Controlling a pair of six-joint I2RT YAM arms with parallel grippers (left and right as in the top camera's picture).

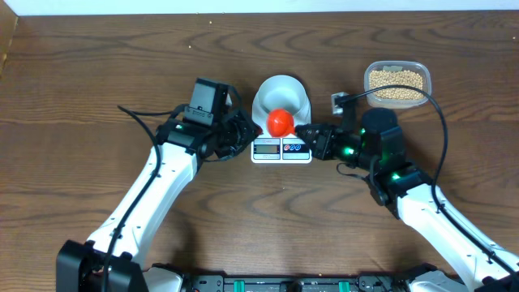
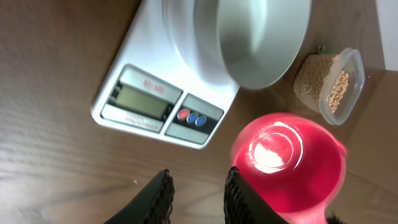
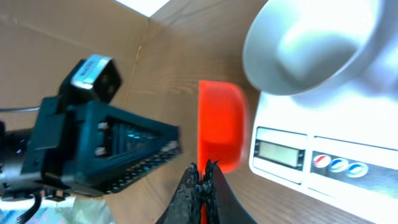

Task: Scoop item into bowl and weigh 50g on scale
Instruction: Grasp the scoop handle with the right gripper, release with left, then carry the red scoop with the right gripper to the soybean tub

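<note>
A dark brown wooden worktop (image 1: pixel 81 65) carries everything. The white rectangular digital scale (image 1: pixel 268 149) sits at centre, bearing the pale blue-white round bowl (image 1: pixel 280 88), seemingly empty. A clear plastic tub (image 1: pixel 396 64) of tan round beans (image 1: pixel 397 85) stands at two o'clock. The right claw (image 3: pixel 202 177) clamps the handle of the red plastic scoop (image 1: pixel 280 122). Its empty cup hangs at the bowl's six o'clock, long axis nine-to-three, cup toward nine. The left claw (image 2: pixel 199 177) is parted and holds nothing. Likely step: fetching beans. Next: swing to the tub and dig in.

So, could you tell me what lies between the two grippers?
The red scoop, held by the right gripper, hangs there above the scale, as the overhead view shows.
</note>
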